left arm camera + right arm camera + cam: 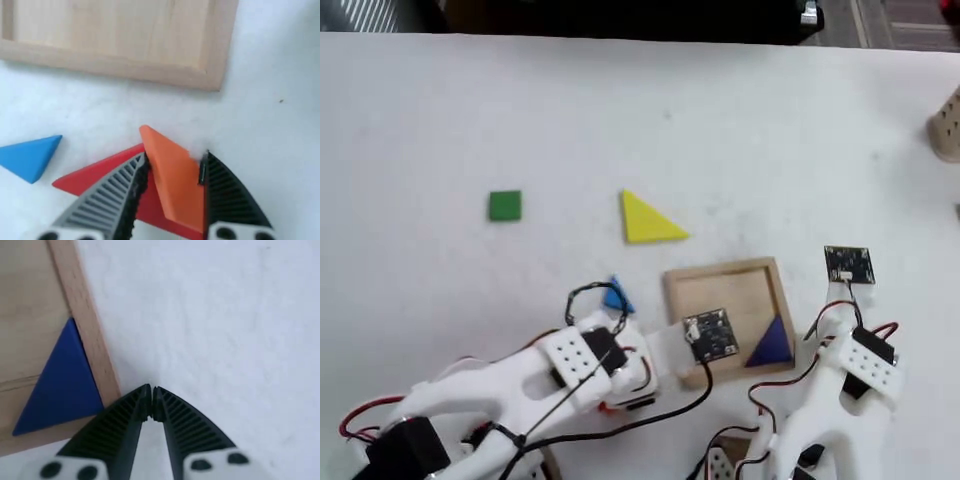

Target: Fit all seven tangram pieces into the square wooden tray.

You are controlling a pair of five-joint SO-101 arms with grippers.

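On the white counter (720, 120) lie a flat green square (505, 205), a small light-blue triangle (617, 296) and a flat yellow triangle (648, 220). The left pincer (173, 162) clamps an orange slanted piece (170, 192) lying over a red triangle (95, 175), near the square wooden tray (720, 271). The tray holds one dark-blue triangle (772, 343) in a corner. Just beside its rim, the right pincer (151, 402) is closed on nothing.

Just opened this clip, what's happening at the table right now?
The left gripper is closed on an orange piece that lies partly over a red triangle, just outside the wooden tray. The right gripper is shut and empty over the table beside the tray. A dark blue triangle sits in one tray corner. A light blue triangle, a yellow triangle and a green square lie loose on the table.
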